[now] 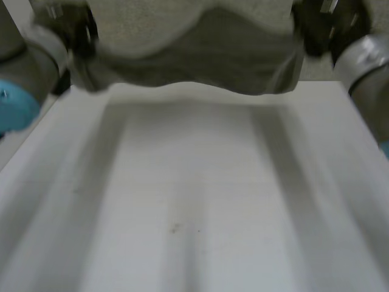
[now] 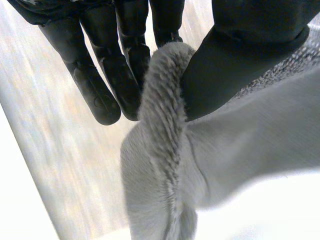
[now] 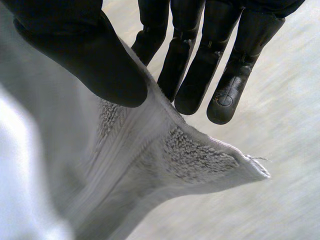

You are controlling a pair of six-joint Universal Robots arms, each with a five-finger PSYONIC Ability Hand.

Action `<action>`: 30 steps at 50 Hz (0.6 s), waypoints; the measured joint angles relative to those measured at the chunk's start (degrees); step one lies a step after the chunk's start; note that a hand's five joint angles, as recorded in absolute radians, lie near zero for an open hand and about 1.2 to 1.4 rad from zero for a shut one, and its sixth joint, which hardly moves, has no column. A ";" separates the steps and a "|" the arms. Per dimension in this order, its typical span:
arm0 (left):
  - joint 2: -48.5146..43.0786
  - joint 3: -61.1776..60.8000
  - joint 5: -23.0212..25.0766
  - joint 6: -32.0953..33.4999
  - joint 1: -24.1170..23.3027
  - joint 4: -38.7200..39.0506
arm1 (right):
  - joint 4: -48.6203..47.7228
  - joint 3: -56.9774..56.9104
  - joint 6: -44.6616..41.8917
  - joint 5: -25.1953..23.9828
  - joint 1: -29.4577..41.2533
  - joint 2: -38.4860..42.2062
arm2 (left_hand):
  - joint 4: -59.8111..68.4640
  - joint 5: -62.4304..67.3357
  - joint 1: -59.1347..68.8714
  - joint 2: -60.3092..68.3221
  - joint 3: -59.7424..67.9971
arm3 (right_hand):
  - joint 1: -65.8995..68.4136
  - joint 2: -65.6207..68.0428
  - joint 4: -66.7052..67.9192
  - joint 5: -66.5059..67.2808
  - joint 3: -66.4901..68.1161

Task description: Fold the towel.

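A grey towel (image 1: pixel 200 55) hangs above the far end of the white table (image 1: pixel 194 201), stretched between both hands, its lower edge arching up near the middle. My left hand (image 1: pixel 79 33) holds its left end; in the left wrist view the thumb (image 2: pixel 235 60) pinches the towel's bunched edge (image 2: pixel 162 110) against the straight fingers (image 2: pixel 100 85). My right hand (image 1: pixel 322 27) holds the right end; in the right wrist view the thumb (image 3: pixel 95 60) presses the towel's corner (image 3: pixel 200 155) against the fingers (image 3: pixel 200 75).
The white table stretches from under the towel toward the camera. My left arm (image 1: pixel 18 91) and right arm (image 1: pixel 364 67) stand at the table's sides.
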 measured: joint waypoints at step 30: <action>9.59 -55.88 0.20 9.67 0.64 22.57 | 5.42 25.86 8.96 -5.37 -8.61 12.22 | 0.00 0.00 0.00 0.00 0.00 | -8.72 -6.74 -6.75 -4.25 -6.39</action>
